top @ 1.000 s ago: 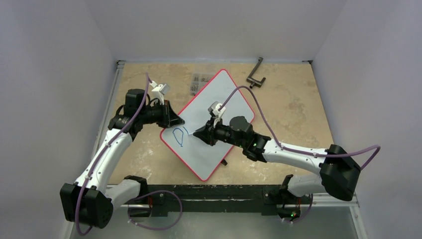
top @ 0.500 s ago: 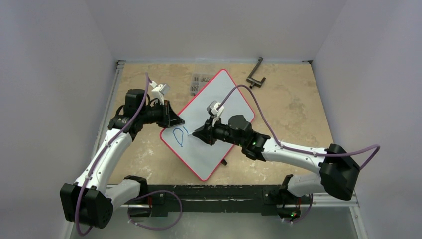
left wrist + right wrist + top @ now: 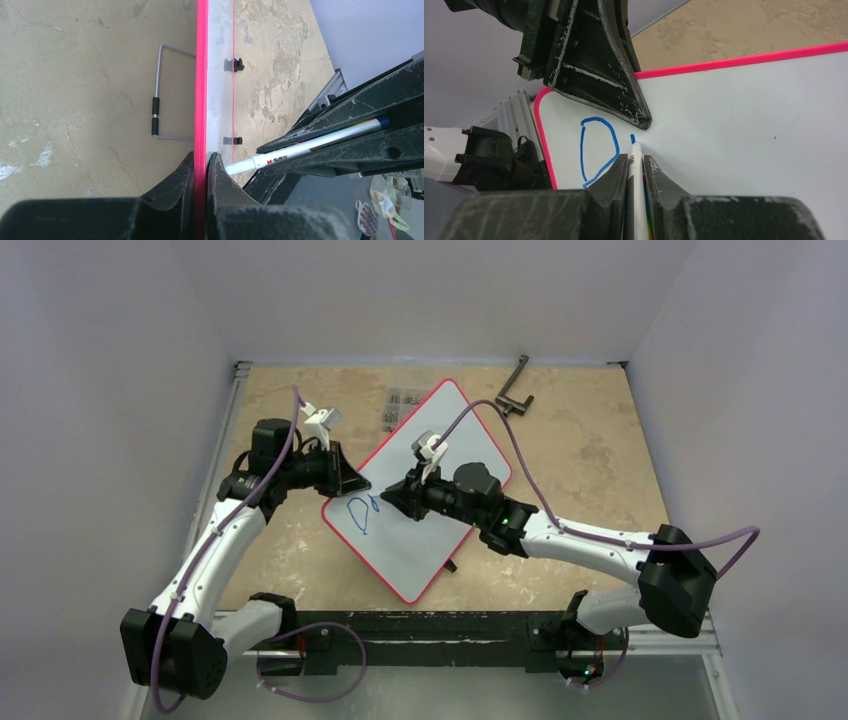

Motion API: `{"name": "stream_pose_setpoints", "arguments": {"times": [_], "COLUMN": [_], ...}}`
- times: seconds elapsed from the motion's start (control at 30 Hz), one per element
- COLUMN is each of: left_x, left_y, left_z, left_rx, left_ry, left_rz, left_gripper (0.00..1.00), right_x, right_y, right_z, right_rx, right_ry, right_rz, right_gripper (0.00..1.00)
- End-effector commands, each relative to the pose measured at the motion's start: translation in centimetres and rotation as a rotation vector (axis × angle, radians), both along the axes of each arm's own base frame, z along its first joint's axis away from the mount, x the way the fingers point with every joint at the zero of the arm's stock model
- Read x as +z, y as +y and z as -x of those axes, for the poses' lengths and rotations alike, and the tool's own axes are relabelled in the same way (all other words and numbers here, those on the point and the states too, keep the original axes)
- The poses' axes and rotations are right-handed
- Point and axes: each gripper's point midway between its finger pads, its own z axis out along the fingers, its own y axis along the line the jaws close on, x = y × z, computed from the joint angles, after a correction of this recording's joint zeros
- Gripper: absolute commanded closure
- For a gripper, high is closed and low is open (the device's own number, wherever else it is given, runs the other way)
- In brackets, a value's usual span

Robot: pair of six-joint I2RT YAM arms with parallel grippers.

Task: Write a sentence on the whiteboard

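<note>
The whiteboard (image 3: 445, 435) lies tilted on the table, white with a thin red rim (image 3: 201, 75). My left gripper (image 3: 350, 483) is shut on its left edge, one jaw on each face (image 3: 201, 165). Of the sentence, only a blue "D" (image 3: 361, 513) and a narrow blue loop (image 3: 632, 138) beside it show. My right gripper (image 3: 392, 499) is shut on a white marker (image 3: 636, 167). The marker's tip touches the board at the loop's upper end, just right of the "D" (image 3: 596, 147). The marker (image 3: 300, 150) also shows in the left wrist view.
A black clamp-like part (image 3: 514, 390) lies at the back right. A small pack of grey pieces (image 3: 400, 407) sits by the board's back-left edge. A wire stand (image 3: 160, 95) lies on the table behind the board. Walls enclose the table on three sides.
My right gripper has moved a little toward the back left with the marker, and the short blue stroke beside the "D" has grown into a narrow loop. The left arm has not moved.
</note>
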Motion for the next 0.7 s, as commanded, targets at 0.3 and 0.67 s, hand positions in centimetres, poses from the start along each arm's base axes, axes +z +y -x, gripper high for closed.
{"name": "stream_pose_setpoints", "arguments": {"times": [0.3,0.67], "left_x": [-2.1,-2.1], "left_y": [1.9,2.0], "left_z": [-0.8,-0.9], "left_rx": [0.006,0.013], "left_ry": [-0.102,-0.104], "left_rz": [-0.177,-0.185], "left_gripper": [1.00,1.00], "right_x": [1.1,3.9], "right_y": [-0.6,-2.0], "right_z": [-2.2,-1.3], "right_rx": [-0.111,-0.114], "right_ry": [-0.030,-0.059], "right_rz": [0.029,-0.032], "right_gripper": [1.00,1.00]}}
